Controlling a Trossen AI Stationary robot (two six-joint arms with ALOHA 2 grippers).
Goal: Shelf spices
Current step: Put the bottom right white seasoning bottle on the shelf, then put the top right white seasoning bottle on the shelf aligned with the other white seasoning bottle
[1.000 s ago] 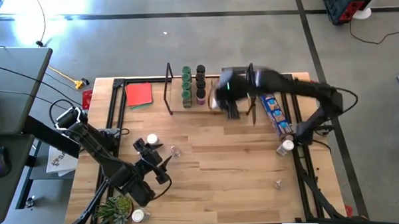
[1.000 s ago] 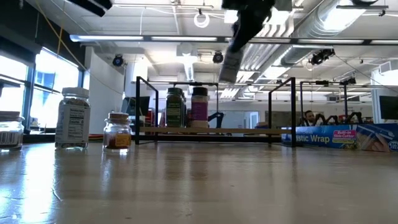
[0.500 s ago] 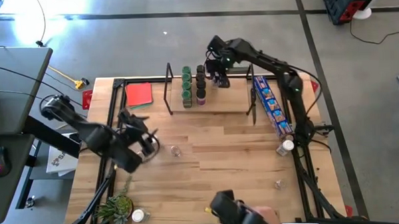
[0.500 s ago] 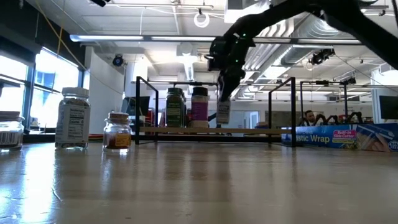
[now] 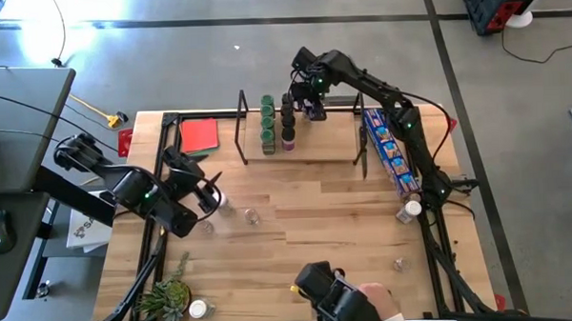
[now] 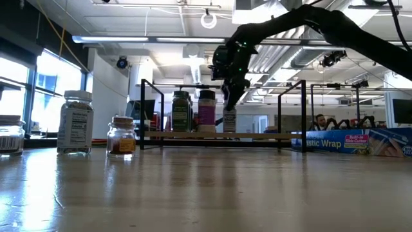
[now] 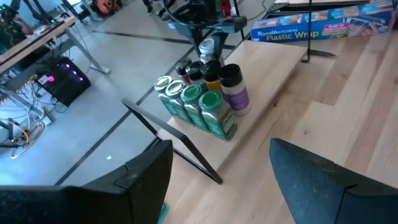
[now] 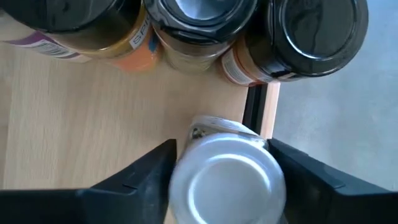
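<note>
Presently noted right gripper (image 5: 310, 104) over shelf (image 5: 328, 145): silver-lidded jar (image 8: 227, 180) upright directly beneath, grip-or-release undeterminable. Left gripper (image 5: 209, 194) spread, empty, farther.

Grey concrete floor (image 5: 168, 69) surrounds the table, with bright windows (image 6: 55, 84) and ceiling ducts (image 6: 335, 26) beyond.

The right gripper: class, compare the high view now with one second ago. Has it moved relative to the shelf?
Yes. The right gripper has shifted from the shelf's front middle to its far edge, beside the black-lidded jars, where it is around a white-lidded jar.
</note>
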